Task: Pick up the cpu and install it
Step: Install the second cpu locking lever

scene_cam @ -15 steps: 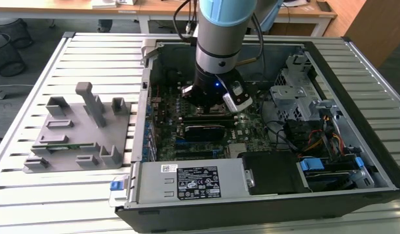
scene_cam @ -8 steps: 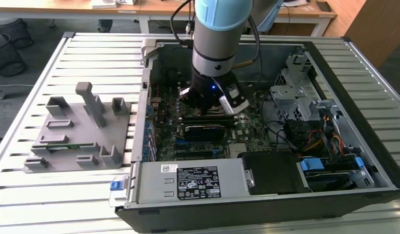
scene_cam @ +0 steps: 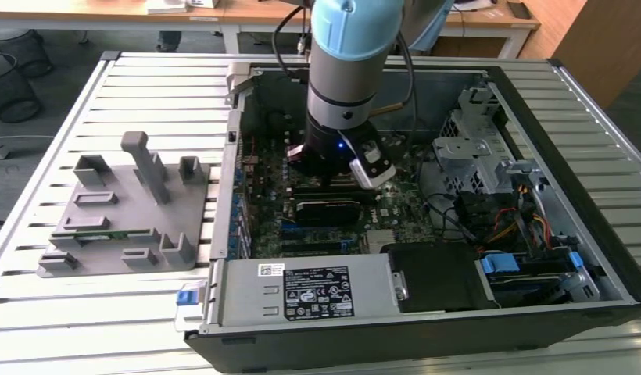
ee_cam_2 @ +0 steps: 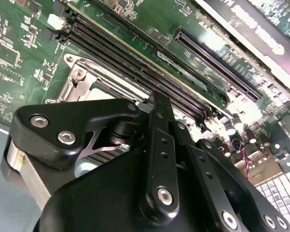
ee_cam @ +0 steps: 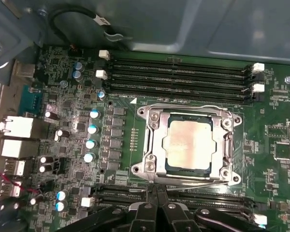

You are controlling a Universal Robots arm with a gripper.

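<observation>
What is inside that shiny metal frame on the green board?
The cpu lies flat inside the metal frame on the green board, silvery top showing. The chip covers whatever is beneath it. The gripper is beside the frame, holding nothing.

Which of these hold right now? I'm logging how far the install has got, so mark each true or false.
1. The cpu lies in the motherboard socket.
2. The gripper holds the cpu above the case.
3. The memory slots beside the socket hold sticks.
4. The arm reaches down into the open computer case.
1. True: the cpu sits inside the socket frame in the first wrist view.
2. False: the gripper is at the socket's edge, and the cpu is in the socket, not lifted.
3. False: the memory slots look empty.
4. True: the arm hangs over the motherboard inside the computer case.
</observation>
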